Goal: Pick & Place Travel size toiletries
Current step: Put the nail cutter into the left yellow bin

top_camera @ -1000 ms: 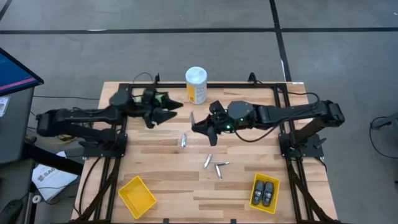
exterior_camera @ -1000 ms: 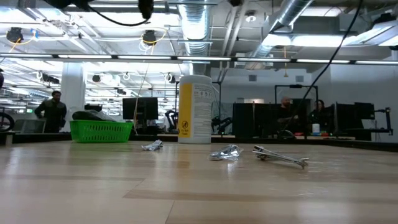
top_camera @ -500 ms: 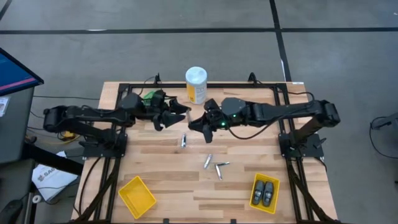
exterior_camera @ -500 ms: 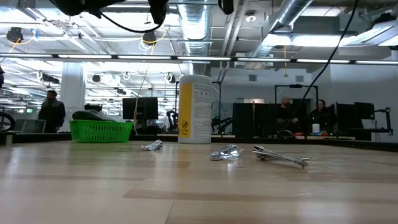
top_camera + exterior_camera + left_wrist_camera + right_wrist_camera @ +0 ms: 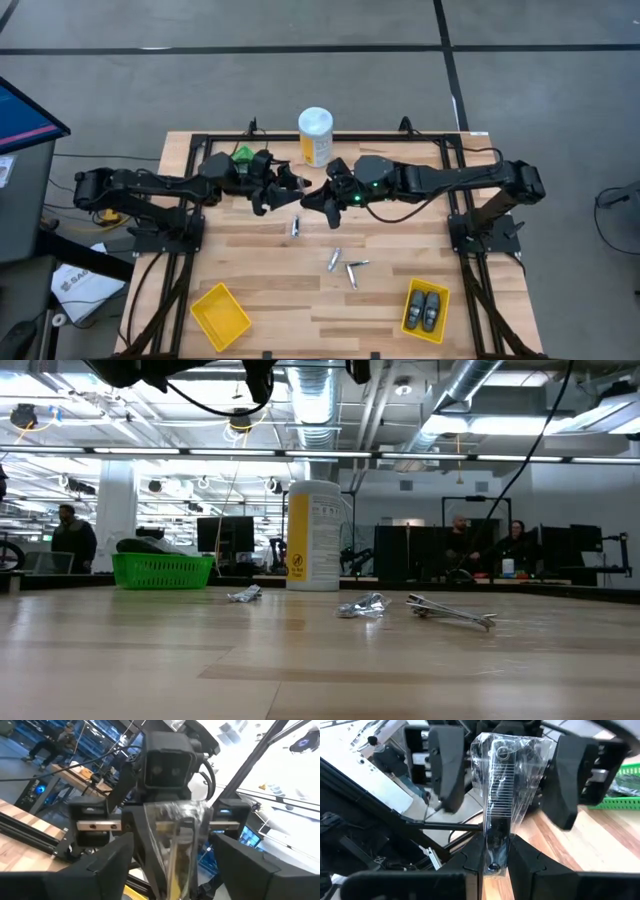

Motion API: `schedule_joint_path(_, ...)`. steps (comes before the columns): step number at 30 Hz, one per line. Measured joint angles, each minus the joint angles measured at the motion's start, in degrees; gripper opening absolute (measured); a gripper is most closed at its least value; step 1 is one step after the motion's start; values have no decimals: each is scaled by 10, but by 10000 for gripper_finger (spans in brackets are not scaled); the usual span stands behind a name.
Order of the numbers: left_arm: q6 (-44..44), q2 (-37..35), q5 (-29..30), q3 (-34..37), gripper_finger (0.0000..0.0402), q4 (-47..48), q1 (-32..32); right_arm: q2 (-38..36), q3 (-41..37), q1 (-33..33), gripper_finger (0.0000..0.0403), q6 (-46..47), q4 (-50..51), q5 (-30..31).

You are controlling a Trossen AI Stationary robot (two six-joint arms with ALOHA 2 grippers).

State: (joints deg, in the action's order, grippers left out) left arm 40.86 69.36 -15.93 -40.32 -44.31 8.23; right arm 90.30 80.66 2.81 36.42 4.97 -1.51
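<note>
- The right gripper (image 5: 312, 199) and left gripper (image 5: 285, 187) meet nose to nose above the tabletop (image 5: 260, 270), at 6 o'clock from the canister (image 5: 315, 136). This layout suggests a handover between arms.
- The right wrist view shows the right fingers (image 5: 476, 854) pinched shut on the lower end of a clear-wrapped tube (image 5: 504, 780), so its upper end stands free for the other arm.
- The left fingers (image 5: 446, 765) stand open either side of that free end. They are not yet touching it.
- The left wrist view confirms this from the far side: the wrapped tube (image 5: 175, 840) sits between the spread left fingers (image 5: 107, 865).
- The high view cannot resolve the held item. It alone shows the layout: one loose tube (image 5: 295, 227) at 6 o'clock from the grippers, and three more tubes (image 5: 345, 265) at 5 o'clock.
- It also shows two dark pods in a yellow bin (image 5: 425, 309) at the tabletop's 5 o'clock corner, an empty yellow bin (image 5: 221, 316) at 7 o'clock, and a green bin (image 5: 243, 153) at 9 o'clock from the canister.
- The low view shows no gripper near the surface and the loose tubes lying flat.
</note>
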Motion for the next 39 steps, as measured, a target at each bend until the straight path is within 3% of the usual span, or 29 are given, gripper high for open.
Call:
schedule_joint_path(18,0,0,-14,0,46,-4,0,0,0,-3,52,-3,-9,-2)
schedule_joint_path(28,1,0,-13,0,44,-6,0,0,0,-3,65,-3,-10,-2)
schedule_joint_path(32,3,-7,-21,1,43,-2,0,-1,0,-3,121,4,0,-2)
schedule_joint_path(39,6,-54,-104,0,43,0,-7,-13,-1,5,223,5,32,-65)
